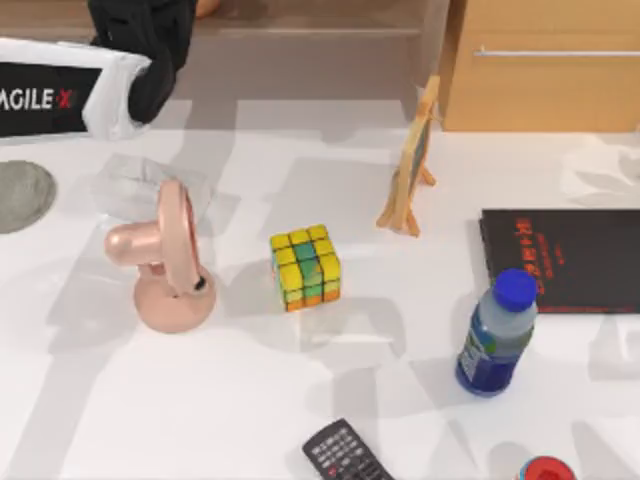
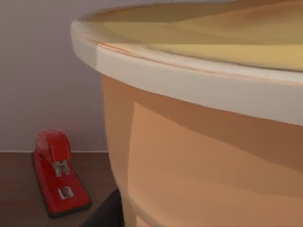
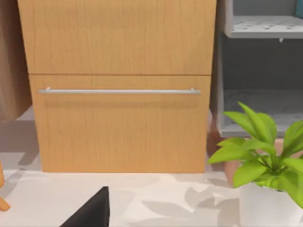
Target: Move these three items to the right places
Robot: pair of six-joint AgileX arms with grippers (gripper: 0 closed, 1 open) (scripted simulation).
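Plainly, the puzzle cube point(image 1: 305, 267) is still waiting at the middle of the surface point(image 1: 250, 400). The pink fan point(image 1: 165, 265) is standing at its 9 o'clock, the black book point(image 1: 565, 260) is lying at its 3 o'clock and the remote point(image 1: 345, 455) at its 6 o'clock. I judge the cube untouched so far. The left arm point(image 1: 140, 50) is reaching off past 11 o'clock. Its wrist view is supplying what the top view is not: the peach-orange vase point(image 2: 199, 156) is looming right against the camera, beside a red stapler point(image 2: 59, 172) on a dark wooden shelf point(image 2: 19, 198), probably because that shelf is the vase's proper place. A dark wedge there is likely part of the left gripper point(image 2: 105, 213); I cannot tell whether it is clasping the vase. The right gripper point(image 3: 90, 210) is idling before the wooden drawer point(image 3: 118, 123) and a potted plant point(image 3: 265, 161), and its grip I likewise cannot tell.
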